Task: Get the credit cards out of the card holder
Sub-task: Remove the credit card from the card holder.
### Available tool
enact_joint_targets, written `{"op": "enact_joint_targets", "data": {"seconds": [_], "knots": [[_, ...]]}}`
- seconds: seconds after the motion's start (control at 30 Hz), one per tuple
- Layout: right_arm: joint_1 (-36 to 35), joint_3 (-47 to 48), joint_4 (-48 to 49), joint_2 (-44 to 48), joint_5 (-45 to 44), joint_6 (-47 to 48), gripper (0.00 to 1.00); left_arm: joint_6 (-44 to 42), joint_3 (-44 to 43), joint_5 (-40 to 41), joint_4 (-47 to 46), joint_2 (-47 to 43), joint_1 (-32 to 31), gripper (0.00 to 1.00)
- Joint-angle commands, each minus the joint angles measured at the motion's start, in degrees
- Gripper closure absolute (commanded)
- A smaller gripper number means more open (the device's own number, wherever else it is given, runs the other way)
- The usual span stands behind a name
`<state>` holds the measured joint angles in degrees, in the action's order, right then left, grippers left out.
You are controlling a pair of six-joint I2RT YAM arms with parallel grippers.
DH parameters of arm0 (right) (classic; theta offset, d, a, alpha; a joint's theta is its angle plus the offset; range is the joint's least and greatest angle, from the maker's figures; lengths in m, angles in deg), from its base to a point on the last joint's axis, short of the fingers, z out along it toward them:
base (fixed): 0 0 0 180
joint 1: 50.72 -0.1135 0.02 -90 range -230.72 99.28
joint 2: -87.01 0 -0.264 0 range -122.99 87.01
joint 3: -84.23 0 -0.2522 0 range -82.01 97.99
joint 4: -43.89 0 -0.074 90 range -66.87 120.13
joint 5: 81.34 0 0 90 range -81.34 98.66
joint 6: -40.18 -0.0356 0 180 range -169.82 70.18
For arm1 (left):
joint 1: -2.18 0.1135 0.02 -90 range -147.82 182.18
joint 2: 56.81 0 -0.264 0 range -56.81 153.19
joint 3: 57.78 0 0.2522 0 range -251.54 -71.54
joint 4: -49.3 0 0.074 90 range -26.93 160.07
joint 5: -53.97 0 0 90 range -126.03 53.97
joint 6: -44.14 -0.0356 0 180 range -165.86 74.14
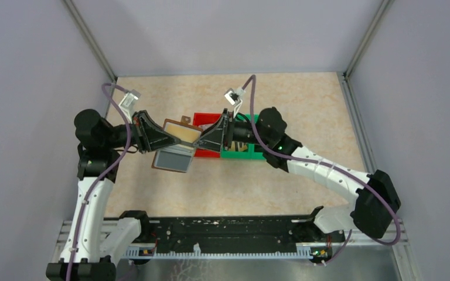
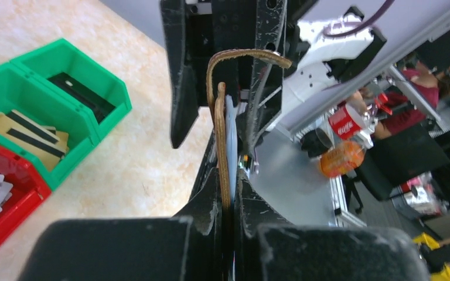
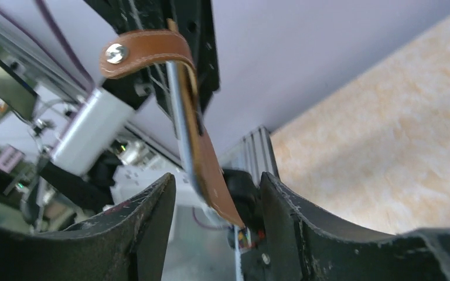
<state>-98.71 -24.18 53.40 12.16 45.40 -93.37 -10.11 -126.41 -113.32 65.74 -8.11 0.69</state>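
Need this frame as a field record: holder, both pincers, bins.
holder: small brown leather folding card holder, open, held up in the air between the two arms
left pincer: shut on the holder's edge
right pincer: open, one finger on each side of the holder, not gripping
green plastic bin: contains gold cards with dark stripes
red plastic bin: next to the green one, contents mostly out of view
cards left in holder: cannot tell
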Motion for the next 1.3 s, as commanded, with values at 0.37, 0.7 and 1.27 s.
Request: {"op": "enact_joint_targets", "data": {"seconds": [0.37,0.7,1.27], "knots": [[-3.8,-3.8,34.7,-4.3,-9.0,-16.9,0.60,27.7,7.3,11.3,-24.3,-3.5,0.0,1.00],[-3.3,-1.3,30.1,-6.1,-4.1,-17.4,1.00,20.7,7.2,10.9,-18.3,-3.0,0.0,0.81],[-1.4,25.2,-38.2,-10.2,17.7,22.6,1.00,-16.1,0.4,-3.7,10.7,-1.1,-0.1,0.73]]}}
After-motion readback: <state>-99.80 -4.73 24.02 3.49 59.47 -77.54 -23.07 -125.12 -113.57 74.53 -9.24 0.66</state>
